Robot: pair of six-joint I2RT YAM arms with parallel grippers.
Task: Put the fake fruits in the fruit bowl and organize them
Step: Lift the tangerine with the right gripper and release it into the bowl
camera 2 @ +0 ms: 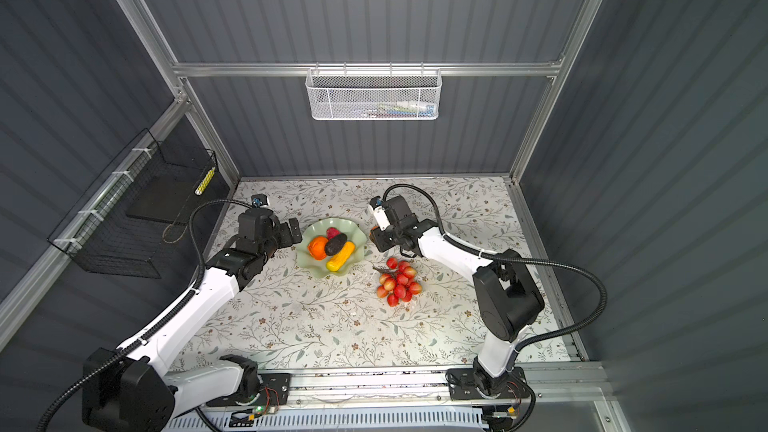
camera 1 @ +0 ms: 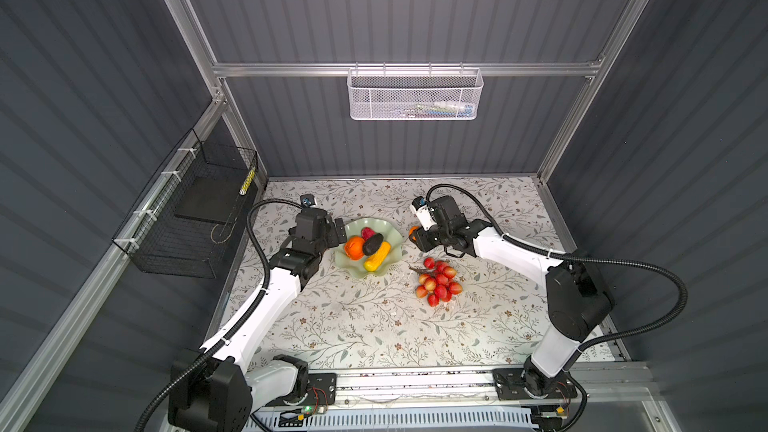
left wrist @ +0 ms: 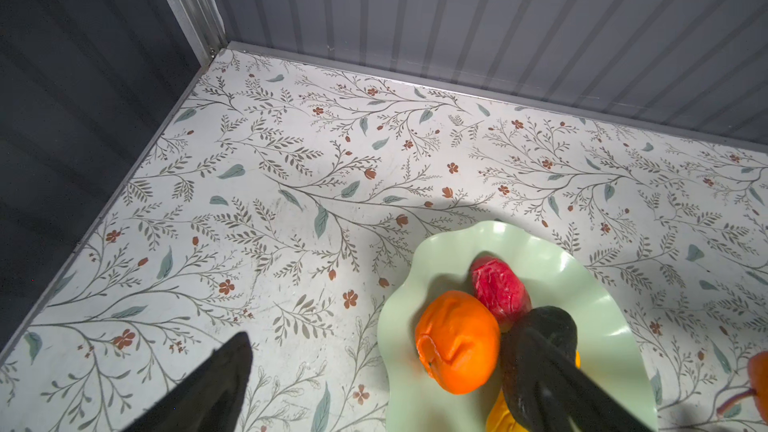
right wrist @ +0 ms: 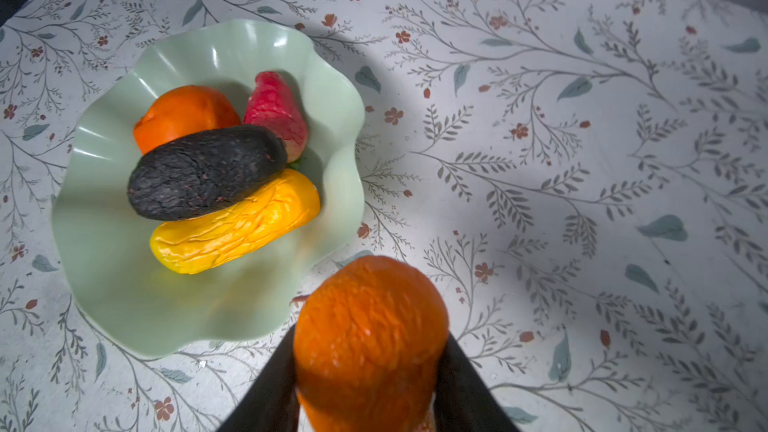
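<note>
Right gripper (right wrist: 370,351) is clamped on the small wrinkled orange plastic fruit piece (right wrist: 370,317), with one black finger (right wrist: 274,384) pressed against each side of it. The piece hangs above the floral-patterned tabletop (right wrist: 582,201). Just ahead of these fingertips and a little to one side sits the pale green glossy bowl with a wavy rim (right wrist: 124,292), close to the held piece but not touching it. Four fruits lie in it: a round orange plastic fruit (right wrist: 183,112), a red textured strawberry (right wrist: 274,110), a black-grey rough oval fruit (right wrist: 203,172) lying across the middle, and a long yellow-orange ridged fruit (right wrist: 237,222) pressed against the oval's side. Back along this gripper's arm, near the forearm, a bunch of red plastic grapes (camera 1: 439,282) lies on the table.

Left gripper (camera 1: 337,233) stands wide apart and empty at the bowl's opposite rim, one finger reaching over the fruits in the wrist view.
</note>
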